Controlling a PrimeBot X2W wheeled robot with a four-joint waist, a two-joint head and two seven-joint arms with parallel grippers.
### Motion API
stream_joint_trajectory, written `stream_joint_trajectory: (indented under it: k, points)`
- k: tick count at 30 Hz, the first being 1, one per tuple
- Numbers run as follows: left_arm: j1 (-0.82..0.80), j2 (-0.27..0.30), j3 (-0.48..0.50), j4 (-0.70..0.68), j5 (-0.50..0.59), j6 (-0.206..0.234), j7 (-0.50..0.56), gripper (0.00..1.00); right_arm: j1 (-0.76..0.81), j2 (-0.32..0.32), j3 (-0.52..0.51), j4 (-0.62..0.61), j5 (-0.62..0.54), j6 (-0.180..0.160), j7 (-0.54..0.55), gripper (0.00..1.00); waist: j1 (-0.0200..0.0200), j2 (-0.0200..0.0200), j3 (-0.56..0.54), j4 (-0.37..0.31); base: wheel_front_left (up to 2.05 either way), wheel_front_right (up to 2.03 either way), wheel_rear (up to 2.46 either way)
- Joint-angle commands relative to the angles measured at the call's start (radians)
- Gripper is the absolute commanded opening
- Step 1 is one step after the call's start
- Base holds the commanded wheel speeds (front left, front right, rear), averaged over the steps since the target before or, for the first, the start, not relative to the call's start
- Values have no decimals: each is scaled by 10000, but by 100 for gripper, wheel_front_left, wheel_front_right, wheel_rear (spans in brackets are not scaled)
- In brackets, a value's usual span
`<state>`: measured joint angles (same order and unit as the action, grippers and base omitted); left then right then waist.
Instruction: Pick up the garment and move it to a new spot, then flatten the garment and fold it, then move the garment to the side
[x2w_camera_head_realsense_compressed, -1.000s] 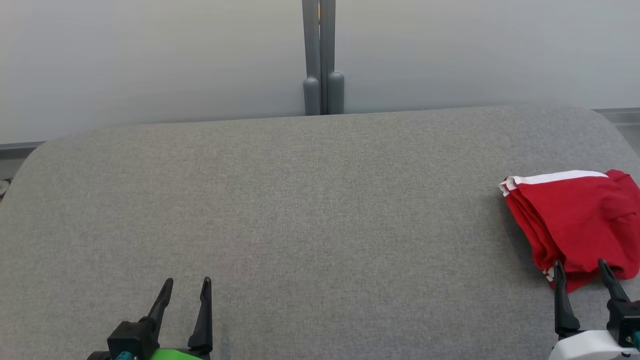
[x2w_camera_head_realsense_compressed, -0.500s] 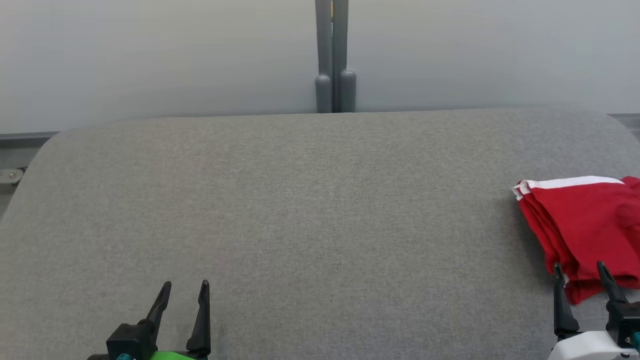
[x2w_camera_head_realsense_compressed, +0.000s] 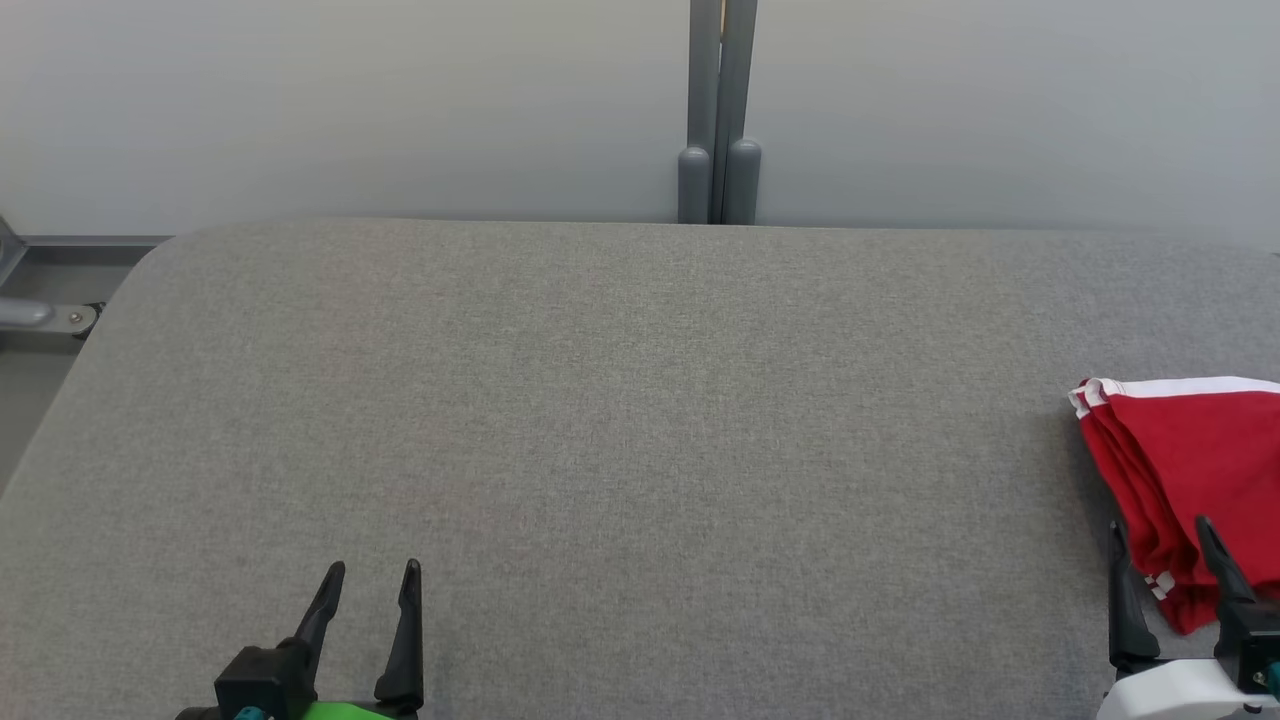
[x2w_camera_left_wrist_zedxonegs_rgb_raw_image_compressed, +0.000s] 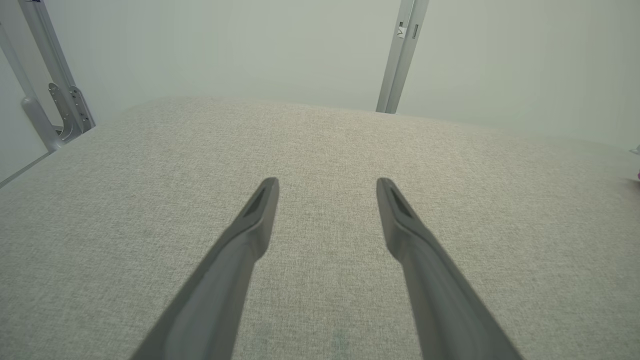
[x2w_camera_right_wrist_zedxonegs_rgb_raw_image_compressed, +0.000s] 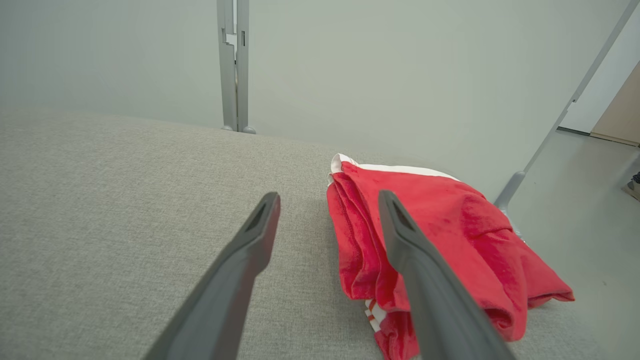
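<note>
The garment (x2w_camera_head_realsense_compressed: 1200, 470) is red with a white trim and lies folded in a loose bundle at the right end of the grey padded table (x2w_camera_head_realsense_compressed: 640, 400); the head view cuts off its right part. My right gripper (x2w_camera_head_realsense_compressed: 1160, 525) is open just before the garment's near edge, holding nothing. In the right wrist view the garment (x2w_camera_right_wrist_zedxonegs_rgb_raw_image_compressed: 450, 225) lies ahead and to the right, and the right finger of that gripper (x2w_camera_right_wrist_zedxonegs_rgb_raw_image_compressed: 329, 195) overlaps it in the picture. My left gripper (x2w_camera_head_realsense_compressed: 375, 566) is open at the lower left over bare fabric. The left wrist view shows this gripper (x2w_camera_left_wrist_zedxonegs_rgb_raw_image_compressed: 327, 181) empty.
A grey double post (x2w_camera_head_realsense_compressed: 720, 110) stands behind the table's far edge against a pale wall. A metal bracket (x2w_camera_head_realsense_compressed: 40, 315) sits past the table's rounded left corner. A slanted grey leg (x2w_camera_right_wrist_zedxonegs_rgb_raw_image_compressed: 550, 130) and the floor lie right of the garment.
The whole head picture has shifted right, so the camera has turned left. The garment keeps its spot on the table, and both grippers stay open.
</note>
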<state>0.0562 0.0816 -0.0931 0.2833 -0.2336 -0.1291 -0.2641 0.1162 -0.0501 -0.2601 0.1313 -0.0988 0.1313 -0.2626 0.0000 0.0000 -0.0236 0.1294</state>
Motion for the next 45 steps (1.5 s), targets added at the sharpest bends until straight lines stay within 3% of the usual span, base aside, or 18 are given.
stream_joint_trajectory:
  k: [1, 16, 17, 22, 45]
  points:
    - [20, 42, 11, -18, -4, -25, 5, 100, 36, -13, -6, -46, -25, -12, -27, 100, 0, 0, -2, 2, 0, 0, 0]
    - [18, 50, -97, -66, -115, -25, 6, 100, 118, -14, 110, -72, -202, -12, -25, 100, 0, 0, 3, 19, 0, 0, 0]
    - [3, 0, -100, -16, -130, -4, -2, 0, 24, 10, 107, -25, -177, 2, 0, 0, 0, 0, 4, 20, 0, 0, 0]
    - [161, -70, -124, 365, -219, -3, 18, 0, 0, 181, 101, 462, -88, 6, 70, 0, 0, 0, 6, 16, 0, 0, 0]
    - [-300, -8, 311, 82, -4169, -4, 950, 0, -514, 117, 487, 487, 4762, 2, 1087, 0, 0, 0, 50, -217, 0, 0, 0]
